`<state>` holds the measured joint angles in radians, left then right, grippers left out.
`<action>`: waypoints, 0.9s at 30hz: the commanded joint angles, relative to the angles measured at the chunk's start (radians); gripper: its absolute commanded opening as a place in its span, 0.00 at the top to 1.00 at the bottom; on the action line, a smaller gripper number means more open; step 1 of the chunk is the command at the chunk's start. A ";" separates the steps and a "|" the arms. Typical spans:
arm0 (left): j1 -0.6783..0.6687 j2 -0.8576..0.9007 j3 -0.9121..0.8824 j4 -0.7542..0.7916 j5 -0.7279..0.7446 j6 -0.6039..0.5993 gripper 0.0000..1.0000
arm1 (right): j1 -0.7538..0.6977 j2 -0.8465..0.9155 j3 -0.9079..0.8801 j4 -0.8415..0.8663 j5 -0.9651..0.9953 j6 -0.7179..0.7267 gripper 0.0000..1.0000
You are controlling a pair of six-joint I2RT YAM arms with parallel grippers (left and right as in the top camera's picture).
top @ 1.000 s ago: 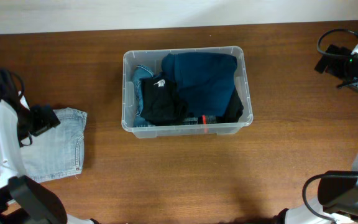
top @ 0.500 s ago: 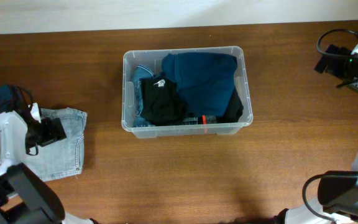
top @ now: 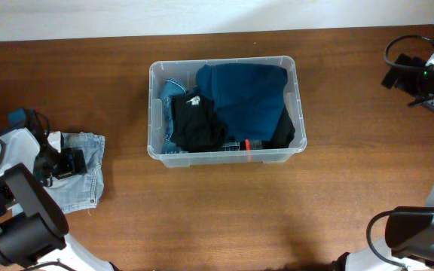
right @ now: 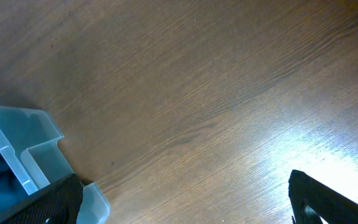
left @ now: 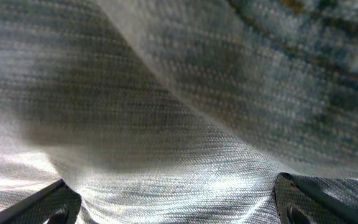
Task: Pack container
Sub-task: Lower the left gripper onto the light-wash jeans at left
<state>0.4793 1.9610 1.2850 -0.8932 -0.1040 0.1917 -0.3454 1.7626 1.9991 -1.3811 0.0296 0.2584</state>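
The clear plastic container point(top: 154, 113) stands at the table's middle, holding a dark blue garment point(top: 247, 94), a black garment point(top: 194, 124) and light blue denim. A corner of it shows in the right wrist view point(right: 39, 146). A folded pair of light blue jeans point(top: 89, 181) lies at the left. My left gripper point(top: 65, 162) is down on the jeans, its fingers spread wide with denim point(left: 179, 124) bunched between them. My right gripper point(right: 182, 208) is open and empty above bare wood at the far right point(top: 417, 75).
A pale wall runs along the table's far edge point(top: 217, 34). Black cables hang at my right arm point(top: 398, 49). Bare wood lies in front of the container point(top: 239, 211).
My left arm has swung in and lowered onto the jeans; the denim's upper left part has bunched under it. The right arm and the container have not moved.
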 commanded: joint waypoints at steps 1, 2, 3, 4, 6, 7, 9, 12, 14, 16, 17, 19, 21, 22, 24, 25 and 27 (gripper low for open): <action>0.000 0.196 -0.040 0.050 0.014 0.024 0.05 | -0.003 0.001 -0.003 0.001 0.012 0.000 0.01; 0.000 0.209 -0.040 0.050 0.014 0.024 0.11 | -0.003 0.001 -0.003 0.001 0.012 0.000 0.02; -0.001 0.227 -0.040 0.052 0.014 0.024 0.27 | -0.003 0.001 -0.003 0.001 0.012 0.000 0.02; -0.001 0.229 -0.040 0.053 0.014 0.024 0.41 | -0.003 0.001 -0.003 0.001 0.012 0.000 0.02; -0.001 0.228 -0.034 0.051 0.014 0.023 0.72 | -0.003 0.001 -0.003 0.001 0.012 0.000 0.02; -0.002 0.228 -0.031 0.051 0.014 0.023 0.77 | -0.003 0.001 -0.003 0.001 0.012 0.000 0.01; -0.001 0.228 -0.029 0.051 0.015 0.023 0.79 | -0.003 0.001 -0.003 0.001 0.012 0.000 0.01; -0.002 0.228 -0.026 0.052 0.032 0.022 0.92 | -0.003 0.001 -0.003 0.001 0.012 0.000 0.02; -0.002 0.228 0.007 0.033 0.090 0.004 0.99 | -0.003 0.001 -0.003 0.001 0.012 0.000 0.01; -0.002 0.228 0.058 -0.013 0.113 -0.043 0.99 | -0.003 0.001 -0.003 0.001 0.012 0.000 0.02; -0.002 0.228 0.088 -0.040 0.121 -0.066 0.99 | -0.003 0.001 -0.003 0.001 0.012 0.000 0.01; -0.002 0.228 0.186 -0.140 0.159 -0.108 0.99 | -0.003 0.001 -0.003 0.001 0.012 0.000 0.02; -0.002 0.228 0.264 -0.226 0.196 -0.127 0.99 | -0.003 0.001 -0.003 0.001 0.012 0.000 0.02; -0.002 0.228 0.297 -0.261 0.204 -0.137 0.99 | -0.003 0.001 -0.003 0.001 0.012 0.000 0.02; -0.002 0.228 0.371 -0.330 0.227 -0.150 0.99 | -0.003 0.001 -0.003 0.001 0.012 0.000 0.02; -0.002 0.228 0.407 -0.357 0.244 -0.158 0.99 | -0.003 0.001 -0.003 0.001 0.012 0.000 0.02; -0.002 0.227 0.460 -0.394 0.280 -0.179 0.99 | -0.003 0.001 -0.003 0.001 0.012 0.000 0.02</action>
<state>0.4904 2.1723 1.6600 -1.2518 0.0086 0.0723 -0.3454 1.7626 1.9991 -1.3811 0.0296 0.2577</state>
